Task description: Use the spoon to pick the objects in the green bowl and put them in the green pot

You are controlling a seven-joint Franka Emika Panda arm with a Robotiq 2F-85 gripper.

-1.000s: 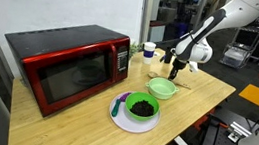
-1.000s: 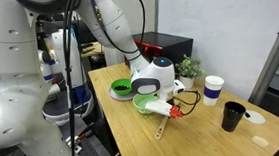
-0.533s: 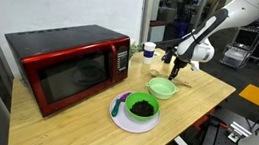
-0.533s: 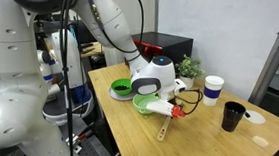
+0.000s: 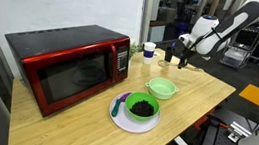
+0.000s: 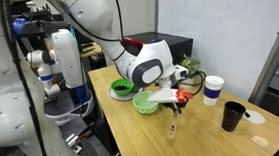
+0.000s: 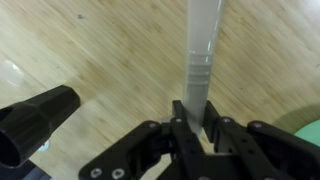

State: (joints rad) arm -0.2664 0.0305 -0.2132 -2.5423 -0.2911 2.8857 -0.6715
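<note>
While the pincer clamps the spoon, bare table spreads beneath, near the green bowl.

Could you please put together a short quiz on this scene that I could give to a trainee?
1. True or false: the gripper is shut on the handle of the spoon.
2. What does the green pot stand on? A) a white plate B) a wooden tray C) a folded cloth
3. In one word, what colour is the microwave?

Key: 1 true. 2 A. 3 red.
</note>
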